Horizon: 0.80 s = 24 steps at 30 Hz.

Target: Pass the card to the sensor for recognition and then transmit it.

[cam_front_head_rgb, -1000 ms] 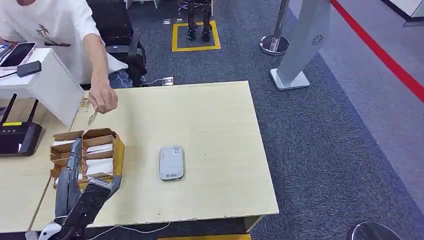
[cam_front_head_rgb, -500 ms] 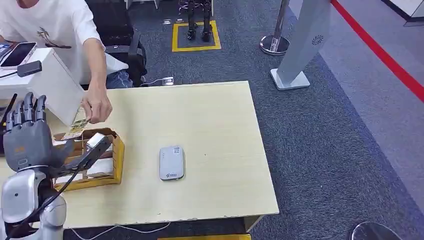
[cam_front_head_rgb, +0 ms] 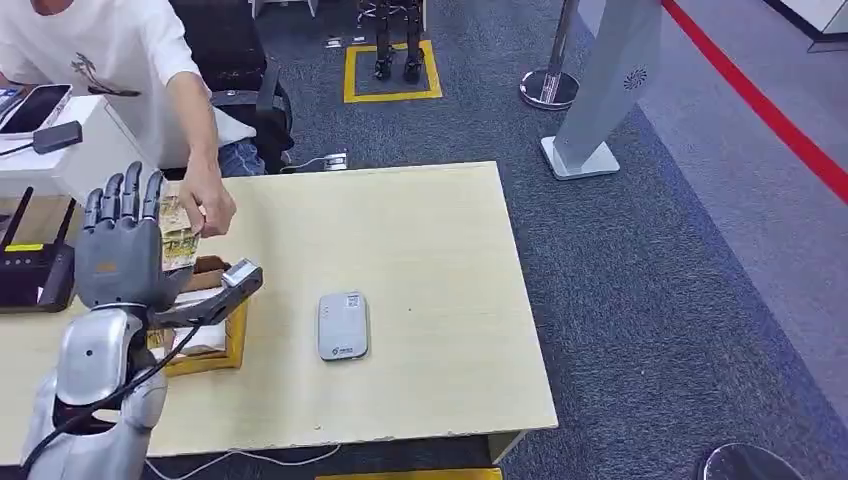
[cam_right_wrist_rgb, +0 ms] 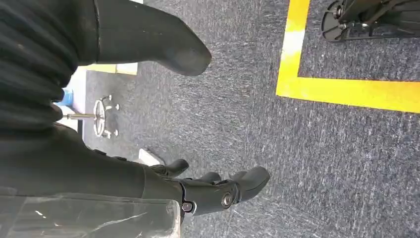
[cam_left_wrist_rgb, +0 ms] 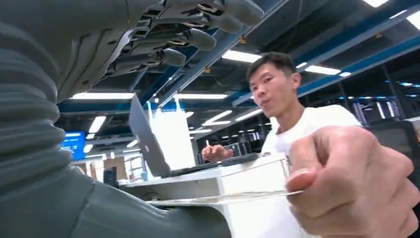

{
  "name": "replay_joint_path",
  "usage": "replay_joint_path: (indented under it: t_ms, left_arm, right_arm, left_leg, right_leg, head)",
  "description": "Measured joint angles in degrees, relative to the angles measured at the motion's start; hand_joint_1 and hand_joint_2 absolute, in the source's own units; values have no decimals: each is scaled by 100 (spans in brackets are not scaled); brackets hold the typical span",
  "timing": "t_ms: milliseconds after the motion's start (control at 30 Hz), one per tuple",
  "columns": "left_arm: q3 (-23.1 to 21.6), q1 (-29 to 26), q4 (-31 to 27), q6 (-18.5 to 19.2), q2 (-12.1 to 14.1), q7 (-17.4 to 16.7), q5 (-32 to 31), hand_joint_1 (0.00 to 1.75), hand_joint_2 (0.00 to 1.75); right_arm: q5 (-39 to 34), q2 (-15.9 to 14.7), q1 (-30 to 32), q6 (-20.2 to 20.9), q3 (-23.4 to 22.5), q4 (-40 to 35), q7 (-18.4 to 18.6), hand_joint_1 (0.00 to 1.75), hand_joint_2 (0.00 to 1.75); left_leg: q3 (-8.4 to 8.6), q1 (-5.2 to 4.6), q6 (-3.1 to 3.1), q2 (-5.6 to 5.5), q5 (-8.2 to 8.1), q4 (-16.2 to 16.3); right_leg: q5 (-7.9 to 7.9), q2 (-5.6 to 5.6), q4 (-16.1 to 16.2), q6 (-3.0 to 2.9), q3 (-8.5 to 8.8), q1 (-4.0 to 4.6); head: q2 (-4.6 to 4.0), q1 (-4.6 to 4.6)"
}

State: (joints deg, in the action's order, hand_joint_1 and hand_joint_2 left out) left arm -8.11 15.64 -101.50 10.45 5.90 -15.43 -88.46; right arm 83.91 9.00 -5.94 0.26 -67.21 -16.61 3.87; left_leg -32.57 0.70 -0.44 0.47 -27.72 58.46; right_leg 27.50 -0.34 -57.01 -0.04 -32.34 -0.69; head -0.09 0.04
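The left hand (cam_front_head_rgb: 122, 245) is rising above the near left part of the table (cam_front_head_rgb: 430, 250) with its fingers (cam_front_head_rgb: 108, 200) spread wide and pointing up, holding nothing. The card (cam_front_head_rgb: 178, 234) is sitting just beyond the palm, pinched in a person's hand (cam_front_head_rgb: 207, 205), which is offering it edge-on toward the thumb (cam_front_head_rgb: 215, 298); in the left wrist view the card (cam_left_wrist_rgb: 233, 191) is lying flat between the thumb and the fingers above, apparently not yet clamped. The likely fault here is a closing that is mistimed or misaligned: the fingers may be catching only a corner, so the thin card is slipping or bending when the person lets go, and dropping into the cardboard box (cam_front_head_rgb: 215, 335) below. A closing that is too fast may also be trapping the person's fingertips. The sensor (cam_front_head_rgb: 343, 325) is lying well apart to the right on the table, so a weak grip may be failing during the carry. The right hand (cam_right_wrist_rgb: 218, 191) is hanging over the floor with fingers loosely curled, holding nothing.
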Motion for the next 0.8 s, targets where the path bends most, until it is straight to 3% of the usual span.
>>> replay_joint_path:
  t_ms: [367, 800]
  left_arm:
    - [-33, 24, 153, -4, -68, 293, 0, 175, 175]
    - [-33, 52, 241, -2, -190, 376, 0, 175, 175]
  right_arm:
    - [9, 0, 1, 2, 7, 20, 0, 0, 175]
    - [11, 0, 1, 7, 26, 28, -7, 0, 175]
  left_leg:
    - [-1, 0, 0, 0, 0, 0]
    - [-1, 0, 0, 0, 0, 0]
  right_leg:
    - [0, 1, 0, 0, -1, 0]
    - [0, 1, 0, 0, -1, 0]
  head:
    - [0, -2]
    - [0, 0]
